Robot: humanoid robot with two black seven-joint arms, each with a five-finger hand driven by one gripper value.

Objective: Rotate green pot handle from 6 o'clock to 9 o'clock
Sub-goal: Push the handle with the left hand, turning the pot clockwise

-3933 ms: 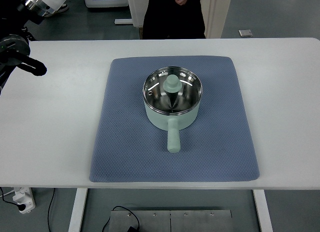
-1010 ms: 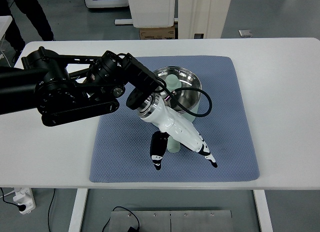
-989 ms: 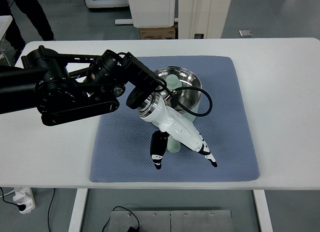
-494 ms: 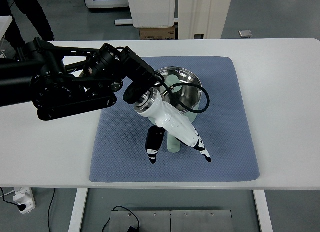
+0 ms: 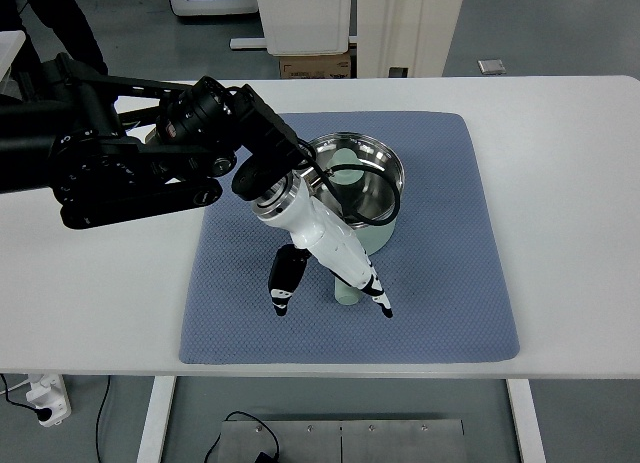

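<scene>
Reaching in from the desk's left edge, the left hand (image 5: 325,283) hangs with fingers spread and gripping nothing astride the green pot (image 5: 352,195)'s handle (image 5: 345,286), which points at the near edge, mid-mat (image 5: 440,283); whether they touch is unclear.

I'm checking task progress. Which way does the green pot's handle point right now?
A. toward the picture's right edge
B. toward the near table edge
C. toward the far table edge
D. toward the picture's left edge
B: the handle runs from the green pot down toward the near edge, with the left robot hand spread around it.
</scene>
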